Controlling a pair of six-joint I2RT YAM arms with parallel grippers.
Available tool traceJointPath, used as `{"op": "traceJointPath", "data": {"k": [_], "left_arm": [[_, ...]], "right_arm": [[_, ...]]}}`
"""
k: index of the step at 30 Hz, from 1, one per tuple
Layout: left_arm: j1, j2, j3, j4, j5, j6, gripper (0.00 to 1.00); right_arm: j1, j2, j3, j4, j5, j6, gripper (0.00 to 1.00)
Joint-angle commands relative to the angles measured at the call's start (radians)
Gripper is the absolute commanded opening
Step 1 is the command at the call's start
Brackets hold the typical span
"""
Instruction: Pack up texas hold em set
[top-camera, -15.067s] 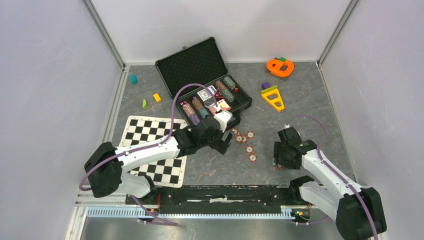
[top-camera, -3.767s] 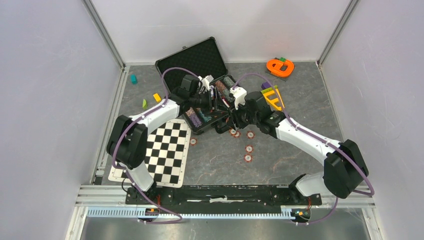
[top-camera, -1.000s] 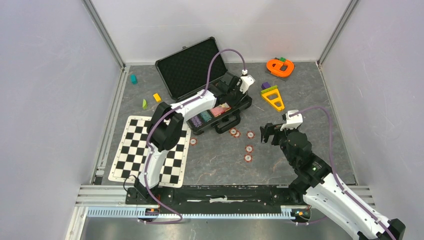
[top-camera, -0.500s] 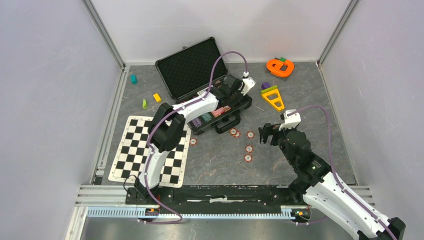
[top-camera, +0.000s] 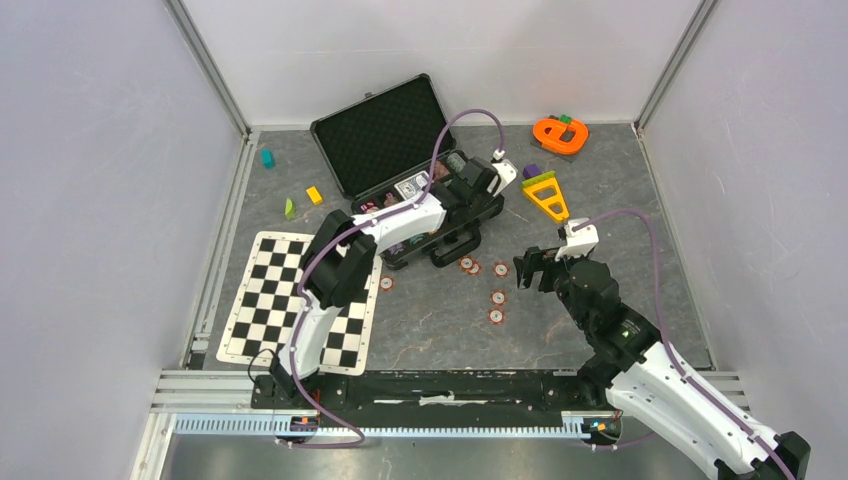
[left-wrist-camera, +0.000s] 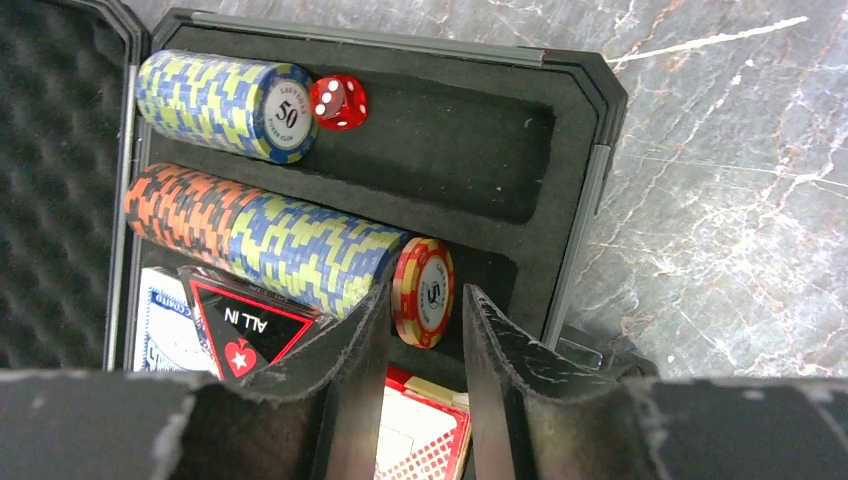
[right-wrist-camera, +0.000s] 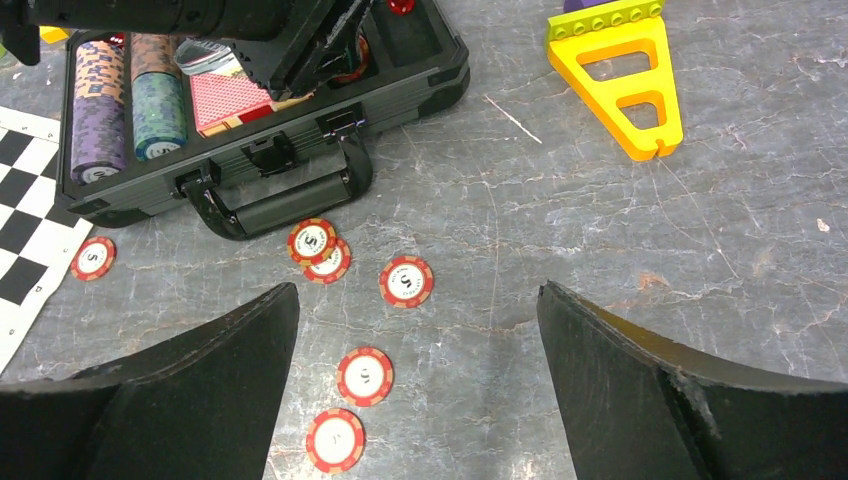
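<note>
Comparing with a second ago: the left arm has shifted slightly along the right end of the briefcase (top-camera: 385, 130), and the right arm has barely moved. A few seconds back the right arm was up at the case; now it sits near-right over the bench (top-camera: 600, 200). The loose chips (right-wrist-camera: 406, 281) haven't moved.

Six of them lie on the bench near the case handle (right-wrist-camera: 290, 195), two overlapping and one beside the checkered mat (top-camera: 300, 300). The yellow toy (right-wrist-camera: 620, 80) lies far right and the orange toy (top-camera: 560, 133) beyond it. The left arm's body lies across the case in the right wrist view and hides part of the tray.

The left gripper (left-wrist-camera: 425, 305) has its fingers apart with a narrow gap. A red-white chip (left-wrist-camera: 424, 291) stands on edge just past the tips, touching the end of the blue-yellow stack (left-wrist-camera: 300, 250) and not pinched. A red die (left-wrist-camera: 338, 101) sits in the next slot. The right gripper (right-wrist-camera: 417, 295) is spread wide and holds nothing, with the loose chips below and between its fingers.
</note>
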Motion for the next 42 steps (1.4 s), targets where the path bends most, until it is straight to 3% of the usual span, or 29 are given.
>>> {"op": "traceJointPath", "data": {"k": [1, 9, 24, 42], "left_arm": [[0.02, -0.029, -0.001, 0.074, -0.241, -0.023, 0.39], [0.019, -0.054, -0.018, 0.09, -0.312, -0.035, 0.32], [0.011, -0.093, -0.052, 0.125, -0.429, -0.042, 0.35], [0.011, -0.187, -0.146, 0.104, -0.326, -0.159, 0.31]], "right_arm": [[0.002, 0.001, 0.05, 0.024, -0.013, 0.015, 0.94], [0.002, 0.005, 0.045, 0.025, -0.02, 0.018, 0.94], [0.002, 0.012, 0.045, 0.024, -0.028, 0.02, 0.94], [0.002, 0.014, 0.041, 0.021, -0.035, 0.022, 0.93]]}}
